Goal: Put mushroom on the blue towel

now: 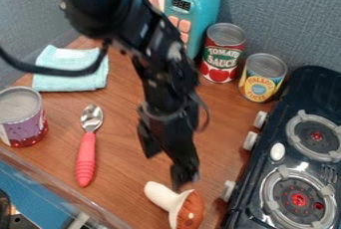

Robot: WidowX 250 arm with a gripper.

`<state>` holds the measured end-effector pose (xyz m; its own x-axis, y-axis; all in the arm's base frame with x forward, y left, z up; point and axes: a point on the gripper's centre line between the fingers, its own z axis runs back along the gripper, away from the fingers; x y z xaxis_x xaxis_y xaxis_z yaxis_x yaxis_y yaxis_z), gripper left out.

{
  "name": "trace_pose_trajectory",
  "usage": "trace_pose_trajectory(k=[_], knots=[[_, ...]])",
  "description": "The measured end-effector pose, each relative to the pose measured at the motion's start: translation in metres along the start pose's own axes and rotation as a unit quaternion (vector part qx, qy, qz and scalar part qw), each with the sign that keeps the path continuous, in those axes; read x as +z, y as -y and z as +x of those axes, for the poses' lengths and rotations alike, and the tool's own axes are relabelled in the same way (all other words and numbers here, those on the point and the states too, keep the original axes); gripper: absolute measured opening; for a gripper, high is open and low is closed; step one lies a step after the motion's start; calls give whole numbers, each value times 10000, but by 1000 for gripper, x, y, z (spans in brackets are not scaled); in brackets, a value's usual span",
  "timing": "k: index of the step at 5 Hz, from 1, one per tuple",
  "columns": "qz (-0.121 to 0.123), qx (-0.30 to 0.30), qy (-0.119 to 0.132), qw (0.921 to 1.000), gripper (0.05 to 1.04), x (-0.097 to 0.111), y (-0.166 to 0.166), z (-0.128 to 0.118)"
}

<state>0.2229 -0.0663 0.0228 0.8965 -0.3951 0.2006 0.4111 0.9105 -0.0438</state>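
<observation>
- One brown-capped, white-stemmed toy mushroom (174, 204) lies on its side near the black toy stove (307, 96).
- We note the black two-finger gripper (168, 168) beside the stove, at the mushroom, fingers parted, grasping nothing; contact unclear.
- Folded pale-blue cloth towel (71, 83): well apart from the stove.
- Step, we judge: lining up the grasp. Next: straddle mushroom, lower, close.
</observation>
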Motion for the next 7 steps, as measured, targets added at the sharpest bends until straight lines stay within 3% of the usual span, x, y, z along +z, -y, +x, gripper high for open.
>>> trace_pose_trajectory(k=[1,3,5,6,7], knots=[[-46,-338,-11,9994,1000,-6,18,2],[-125,-522,-346,9980,949,-26,27,-5],[-69,-327,-348,9988,402,-31,24,0],[-8,-261,-367,9990,230,-31,20,0],[63,-96,-331,9994,129,-28,12,0]])
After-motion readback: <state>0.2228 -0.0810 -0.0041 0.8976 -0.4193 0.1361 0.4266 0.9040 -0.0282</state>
